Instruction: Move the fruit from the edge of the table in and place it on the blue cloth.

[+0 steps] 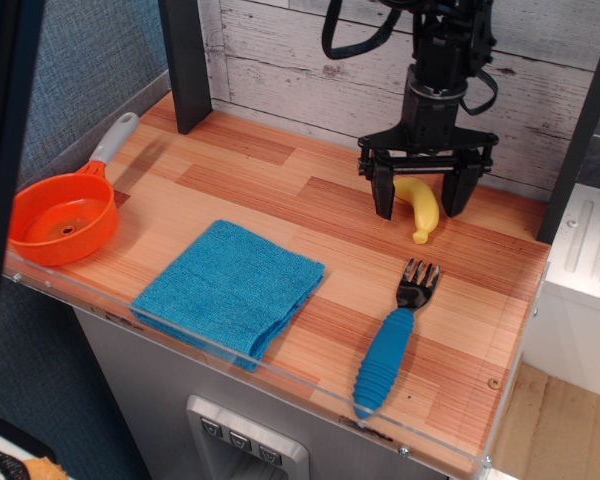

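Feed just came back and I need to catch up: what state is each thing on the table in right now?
gripper: open, fingers either side of the banana
banana: lying on the table, not lifted
blue cloth: folded flat, nothing on it
orange pan: upright, empty
fork: lying flat, tines toward the banana

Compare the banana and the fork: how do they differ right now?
The banana is yellow, short and curved; the fork is longer and straight, with a blue handle and dark tines. The banana lies near the back wall between the fingers of the open claw; the fork lies free, nearer the front edge. Both rest flat on the table, neither on the blue cloth.
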You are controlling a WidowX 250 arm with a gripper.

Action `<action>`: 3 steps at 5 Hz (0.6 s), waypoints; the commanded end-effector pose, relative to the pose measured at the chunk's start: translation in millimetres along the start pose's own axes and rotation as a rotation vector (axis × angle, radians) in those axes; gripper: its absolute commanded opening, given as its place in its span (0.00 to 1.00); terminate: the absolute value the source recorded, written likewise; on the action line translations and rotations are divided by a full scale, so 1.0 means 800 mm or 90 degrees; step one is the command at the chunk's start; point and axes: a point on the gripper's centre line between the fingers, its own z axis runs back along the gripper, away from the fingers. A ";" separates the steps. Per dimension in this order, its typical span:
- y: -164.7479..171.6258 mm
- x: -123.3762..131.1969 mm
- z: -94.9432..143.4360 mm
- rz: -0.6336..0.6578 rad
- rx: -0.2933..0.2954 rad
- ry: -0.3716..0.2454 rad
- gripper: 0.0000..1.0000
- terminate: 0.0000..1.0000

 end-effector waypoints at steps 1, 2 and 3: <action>-0.005 0.010 0.021 -0.006 -0.019 -0.024 0.00 0.00; -0.005 0.011 0.020 -0.011 -0.012 -0.030 0.00 0.00; 0.006 0.010 0.039 -0.003 0.005 -0.047 0.00 0.00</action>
